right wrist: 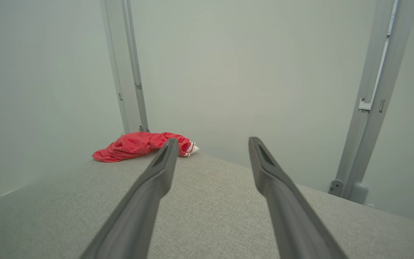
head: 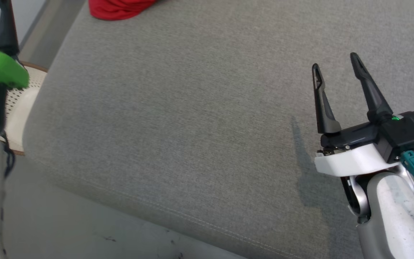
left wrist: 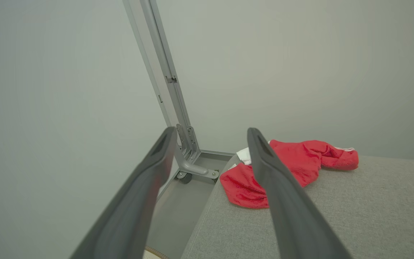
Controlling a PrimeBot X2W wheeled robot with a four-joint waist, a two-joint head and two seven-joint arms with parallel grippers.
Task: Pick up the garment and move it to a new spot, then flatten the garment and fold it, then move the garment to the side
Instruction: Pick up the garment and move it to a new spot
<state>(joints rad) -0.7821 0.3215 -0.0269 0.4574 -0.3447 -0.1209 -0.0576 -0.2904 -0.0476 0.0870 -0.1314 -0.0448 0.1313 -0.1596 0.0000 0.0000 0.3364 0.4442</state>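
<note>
Red garment (head: 117, 9) lies well beyond the right hand (head: 335, 61) and left hand (left wrist: 210, 132), both released.

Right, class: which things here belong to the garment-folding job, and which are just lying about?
Job: red garment, grey cushioned surface, left end effector, right end effector, both open and empty.
Lying about: metal frame post, cream perforated seat.

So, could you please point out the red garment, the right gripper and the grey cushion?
red garment (left wrist: 300, 162), left wrist view, crumpled middle of the cloth.
right gripper (head: 334, 61), head view, midway between its open fingertips.
grey cushion (head: 174, 126), head view, bare top surface.
</note>
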